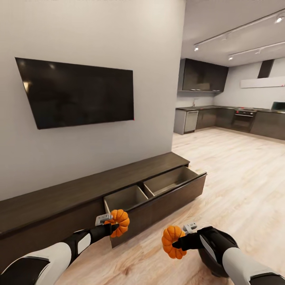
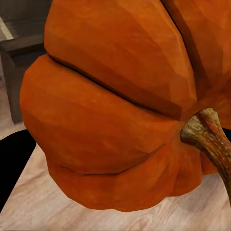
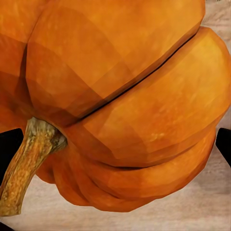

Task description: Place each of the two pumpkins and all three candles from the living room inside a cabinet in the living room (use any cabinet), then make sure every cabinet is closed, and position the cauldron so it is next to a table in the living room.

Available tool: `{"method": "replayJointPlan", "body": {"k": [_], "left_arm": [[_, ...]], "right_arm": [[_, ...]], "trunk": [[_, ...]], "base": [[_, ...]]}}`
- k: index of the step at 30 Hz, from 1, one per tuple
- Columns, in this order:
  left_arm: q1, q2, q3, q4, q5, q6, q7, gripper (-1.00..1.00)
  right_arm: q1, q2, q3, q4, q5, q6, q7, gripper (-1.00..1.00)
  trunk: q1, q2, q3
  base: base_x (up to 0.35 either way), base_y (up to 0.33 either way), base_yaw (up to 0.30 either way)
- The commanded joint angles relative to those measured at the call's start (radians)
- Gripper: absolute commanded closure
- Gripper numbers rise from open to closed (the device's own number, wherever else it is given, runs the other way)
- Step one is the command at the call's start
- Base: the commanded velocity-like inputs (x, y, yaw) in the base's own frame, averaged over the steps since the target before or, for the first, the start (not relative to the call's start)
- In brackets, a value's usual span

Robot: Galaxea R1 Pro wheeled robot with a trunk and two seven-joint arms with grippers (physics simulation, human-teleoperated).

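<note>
We judge each small ribbed bright-orange pumpkin (image 1: pixel 118 222) (image 1: pixel 172 241) rigid and light, clamped across its ribs by left gripper (image 1: pixel 112 223) and right gripper (image 1: pixel 179 242).

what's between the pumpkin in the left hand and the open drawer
Nothing. In the head view the left pumpkin hangs just before the open drawer, with just its dark front panel behind.

A ribbed orange pumpkin (image 3: pixel 125 110) sits right against the pincer; its brown stem (image 3: pixel 26 166) juts sideways; pale plank floor (image 3: pixel 202 211) lies beyond.
</note>
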Motion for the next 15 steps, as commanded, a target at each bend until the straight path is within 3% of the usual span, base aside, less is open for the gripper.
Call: {"method": "replayJointPlan", "body": {"k": [1,8,15], "left_arm": [[0.000,0.000,-0.008,-0.001,0.009,0.004,-0.001,1.00],[0.000,0.000,-0.008,-0.001,0.009,0.004,-0.001,1.00],[0.000,0.000,-0.008,-0.001,0.009,0.004,-0.001,1.00]], "right_arm": [[0.000,-0.001,0.001,-0.002,0.002,0.005,0.004,1.00],[0.000,0.000,0.001,-0.002,0.002,0.005,0.004,1.00],[0.000,0.000,0.000,-0.002,0.002,0.005,0.004,1.00]], "trunk": [[-0.004,0.007,0.002],[-0.031,0.056,0.024],[-0.058,0.105,0.046]], "base": [[0.000,0.000,0.170],[0.000,0.000,0.251],[0.000,0.000,0.045]]}}
